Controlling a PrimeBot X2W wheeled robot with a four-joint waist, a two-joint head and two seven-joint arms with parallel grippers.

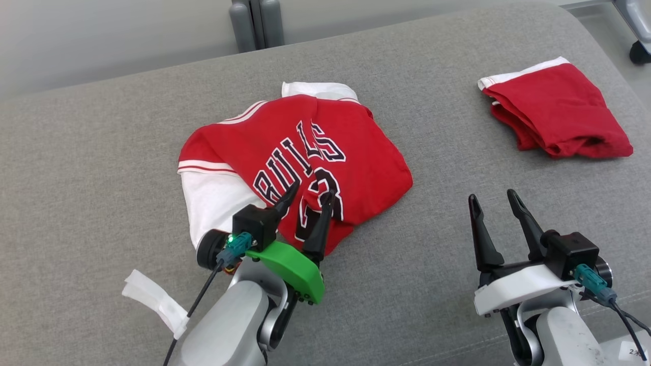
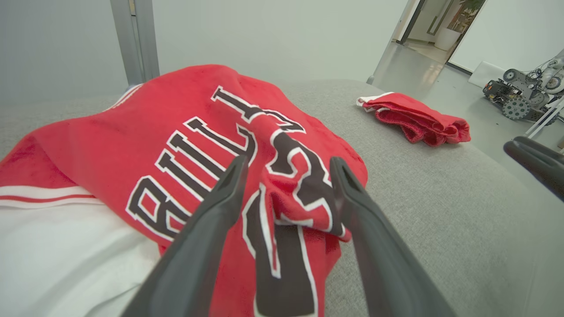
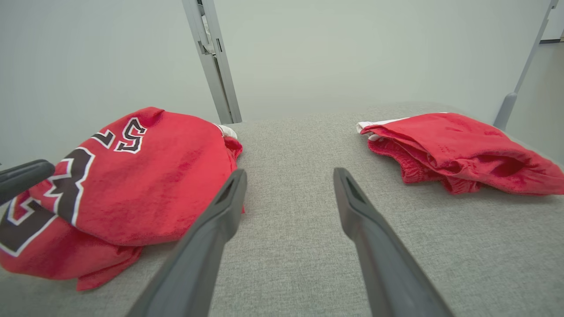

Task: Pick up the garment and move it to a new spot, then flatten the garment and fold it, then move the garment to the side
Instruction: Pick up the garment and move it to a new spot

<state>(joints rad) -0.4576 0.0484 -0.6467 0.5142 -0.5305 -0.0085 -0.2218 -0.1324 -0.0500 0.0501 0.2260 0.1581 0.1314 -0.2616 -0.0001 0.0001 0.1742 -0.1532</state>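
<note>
Bulls jersey (image 1: 300, 152) lies crumpled mid grey padded surface (image 1: 101, 178). My left gripper (image 1: 312, 189): jaws spread wide over its near edge, gripping nothing. Right gripper (image 1: 492, 195): wide, empty. I'd pinch hem corner, single layer, lift slow.

The left pincer (image 1: 313, 190) and its arm cover the Bulls jersey's (image 1: 356, 168) near hem and part of its number, which a fold also breaks up. The folded red garment (image 3: 462, 145) runs off the right wrist view's right edge. A corner label (image 1: 634, 351) is cut off and unreadable.
</note>
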